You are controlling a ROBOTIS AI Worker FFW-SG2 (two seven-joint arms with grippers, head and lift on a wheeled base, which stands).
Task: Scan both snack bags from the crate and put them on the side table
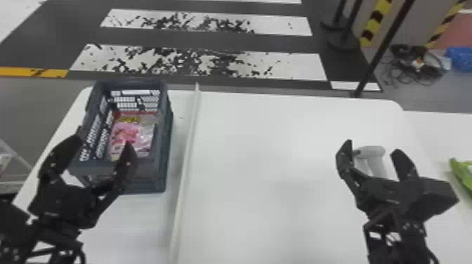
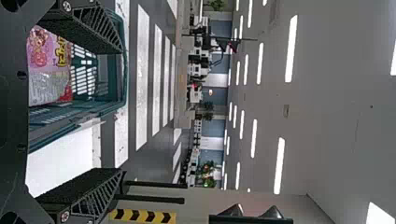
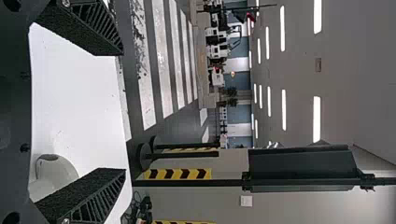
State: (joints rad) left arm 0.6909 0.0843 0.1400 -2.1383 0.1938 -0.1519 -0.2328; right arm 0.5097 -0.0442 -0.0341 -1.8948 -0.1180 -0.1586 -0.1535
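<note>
Pink snack bag lies face up inside the crate, left of centre in the frame, and the left gripper is much the nearer. From between those fingers the bag sits rightward and a little up the frame, with the inner finger crossing its lower part in the head view; how far below the fingertips it rests I cannot tell. Its long axis seems to run up the frame, roughly along the crate's length, the red end pointing at the crate's far wall. Left fingers are spread and empty, so the next move probably calls for a shift towards the bag, then a descent between the walls; the rim could catch a finger.

At right of the frame, the right gripper is parted too, holding nothing, by the scanner on the white table. The green bag lies at the far right edge on the side table, so I judge that one bag remains to scan and carry over.
</note>
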